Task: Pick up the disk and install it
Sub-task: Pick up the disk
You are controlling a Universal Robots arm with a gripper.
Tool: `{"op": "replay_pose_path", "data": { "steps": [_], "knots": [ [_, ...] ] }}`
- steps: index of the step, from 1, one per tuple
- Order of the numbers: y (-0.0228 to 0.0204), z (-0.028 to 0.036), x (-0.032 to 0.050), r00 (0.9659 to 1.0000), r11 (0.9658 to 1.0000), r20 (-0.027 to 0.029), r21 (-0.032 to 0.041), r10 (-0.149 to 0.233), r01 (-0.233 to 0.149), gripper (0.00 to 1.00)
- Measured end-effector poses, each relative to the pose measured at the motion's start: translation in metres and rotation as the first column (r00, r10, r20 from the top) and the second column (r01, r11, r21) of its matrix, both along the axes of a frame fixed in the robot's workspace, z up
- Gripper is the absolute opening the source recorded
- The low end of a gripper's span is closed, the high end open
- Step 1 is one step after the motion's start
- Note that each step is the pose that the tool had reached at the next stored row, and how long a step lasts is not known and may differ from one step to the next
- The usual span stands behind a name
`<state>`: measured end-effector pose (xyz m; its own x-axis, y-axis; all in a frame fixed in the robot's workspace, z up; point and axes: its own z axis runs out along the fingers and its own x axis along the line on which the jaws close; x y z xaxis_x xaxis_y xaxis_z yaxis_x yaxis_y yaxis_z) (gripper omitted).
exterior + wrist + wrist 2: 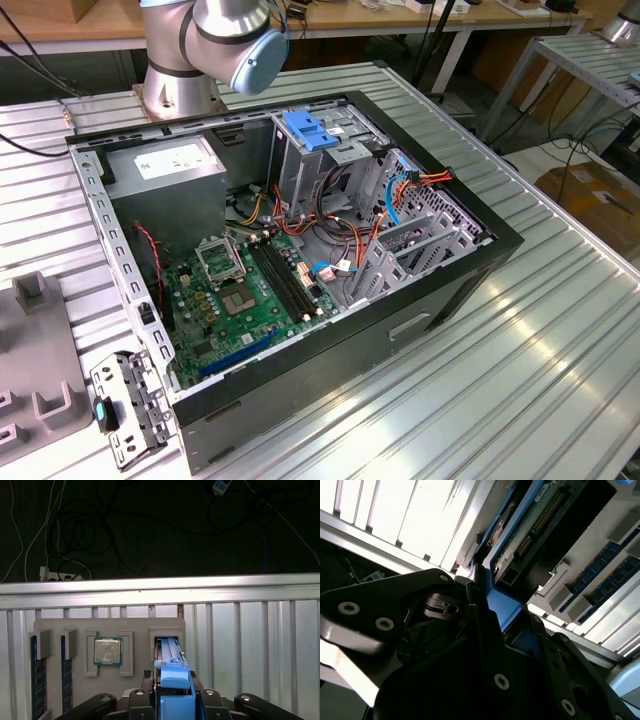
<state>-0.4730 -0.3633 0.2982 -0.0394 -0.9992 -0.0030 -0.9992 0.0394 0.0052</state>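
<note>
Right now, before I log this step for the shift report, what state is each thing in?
disk: on edge, in the tray's slot.
tool: shut on the disk's blue handle.
processor: lying flat in its tray recess.
computer case: on its side, panel off.
memory slots: empty.

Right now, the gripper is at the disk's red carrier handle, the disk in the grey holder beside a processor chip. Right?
No: the handle is blue, not red. The first wrist view shows the gripper at the disk, in the grey holder beside the processor chip.
</note>
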Motion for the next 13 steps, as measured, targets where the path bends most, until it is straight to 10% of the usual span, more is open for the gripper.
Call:
{"op": "replay_pose_path", "data": {
  "steps": [13],
  "knots": [
    [0.0000, 0.0147, 0.0000, 1.0000, 1.0000, 0.0000, 0.0000, 0.000, 0.000, 0.37]
  ]
}}
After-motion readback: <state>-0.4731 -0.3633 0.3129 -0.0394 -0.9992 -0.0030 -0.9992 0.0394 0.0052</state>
